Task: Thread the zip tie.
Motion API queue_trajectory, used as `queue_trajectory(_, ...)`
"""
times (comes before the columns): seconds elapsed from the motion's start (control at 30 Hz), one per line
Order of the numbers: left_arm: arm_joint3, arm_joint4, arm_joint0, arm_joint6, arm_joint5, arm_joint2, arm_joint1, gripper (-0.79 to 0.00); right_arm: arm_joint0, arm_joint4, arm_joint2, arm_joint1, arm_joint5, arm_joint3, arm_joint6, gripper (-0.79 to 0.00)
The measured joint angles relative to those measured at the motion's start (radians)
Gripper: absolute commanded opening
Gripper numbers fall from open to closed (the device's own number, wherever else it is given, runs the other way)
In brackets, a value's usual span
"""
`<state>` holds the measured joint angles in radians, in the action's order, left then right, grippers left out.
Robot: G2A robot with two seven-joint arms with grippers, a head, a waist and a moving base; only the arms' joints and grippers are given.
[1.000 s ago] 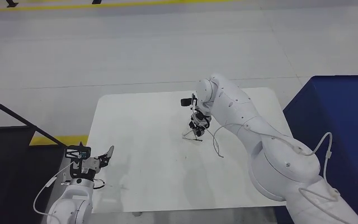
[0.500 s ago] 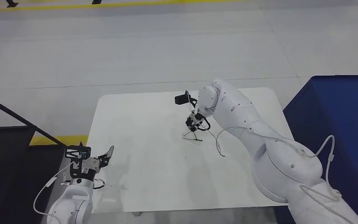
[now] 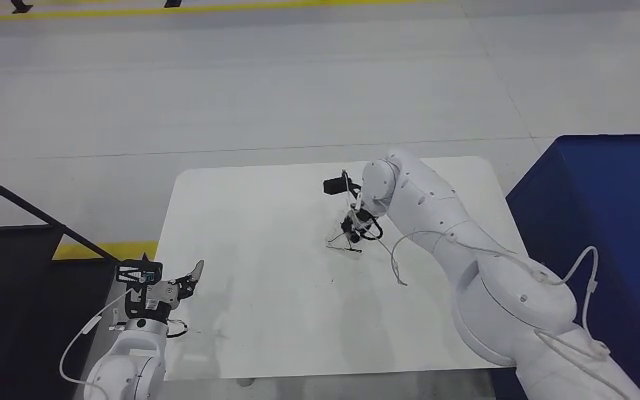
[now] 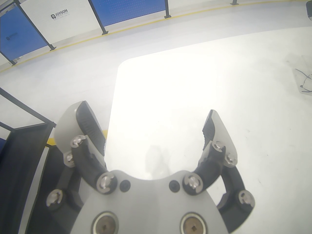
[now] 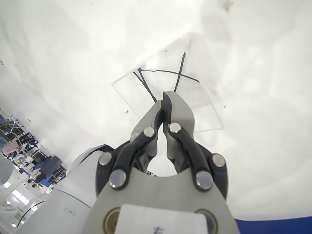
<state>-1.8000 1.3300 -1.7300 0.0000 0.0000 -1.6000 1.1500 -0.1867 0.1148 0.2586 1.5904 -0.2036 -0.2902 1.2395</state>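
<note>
Centre of top view, on matte white table (image 3: pixel 250 300): thin black plastic zip tie (image 5: pixel 179 74), strands crossing over clear flat sheet (image 5: pixel 204 109), just below right gripper (image 5: pixel 163 98). Lower left: left gripper (image 4: pixel 148 109), ribbed pads spread, empty.

A white table (image 3: pixel 260 310) with rounded corners stands on a pale grey floor (image 3: pixel 300 80). A thin clear sheet (image 5: pixel 207 115) lies flat on it, away from the edges. A dark blue unit (image 3: pixel 590 200) stands just beside the table's right edge, and a black-framed dark panel (image 3: pixel 40 310) off its left edge. Well beyond the far edge, a yellow floor line (image 4: pixel 136 26) runs in front of blue and white partition panels (image 4: pixel 126 1).
</note>
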Motion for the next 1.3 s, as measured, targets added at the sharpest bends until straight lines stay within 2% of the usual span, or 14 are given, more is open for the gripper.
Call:
queue_trajectory(0.03,0.0,0.0,0.0,0.0,0.0,0.0,0.0,0.0,-0.003,0.004,0.001,0.001,0.005,-0.001,0.002,-0.643)
queue_trajectory(0.07,0.0,0.0,0.0,0.0,0.0,0.0,0.0,0.0,-0.004,0.007,0.002,0.001,0.01,-0.001,0.002,-0.64)
queue_trajectory(0.13,0.0,0.0,0.0,0.0,0.0,0.0,0.0,0.0,-0.007,0.013,0.005,0.003,0.02,-0.001,0.002,-0.566)
queue_trajectory(0.33,0.0,0.0,0.0,0.0,0.0,0.0,0.0,0.0,-0.009,0.023,0.016,0.01,0.044,0.006,0.006,-0.557)
queue_trajectory(0.63,0.0,0.0,0.0,0.0,0.0,0.0,0.0,0.0,-0.013,0.038,0.029,0.028,0.077,0.023,0.014,-0.616)
queue_trajectory(0.73,0.0,0.0,0.0,0.0,0.0,0.0,0.0,0.0,-0.017,0.048,0.031,0.036,0.091,0.032,0.018,-0.597)
queue_trajectory(0.97,0.0,0.0,0.0,0.0,0.0,0.0,0.0,0.0,-0.023,0.074,0.033,0.055,0.126,0.052,0.009,-0.625)
queue_trajectory(1.13,0.0,0.0,0.0,0.0,0.0,0.0,0.0,0.0,-0.023,0.078,0.042,0.065,0.122,0.07,0.006,-0.69)
queue_trajectory(1.23,0.0,0.0,0.0,0.0,0.0,0.0,0.0,0.0,-0.025,0.08,0.047,0.069,0.121,0.082,0.004,-0.785)
queue_trajectory(1.3,0.0,0.0,0.0,0.0,0.0,0.0,0.0,0.0,-0.026,0.08,0.051,0.072,0.122,0.088,0.004,-0.785)
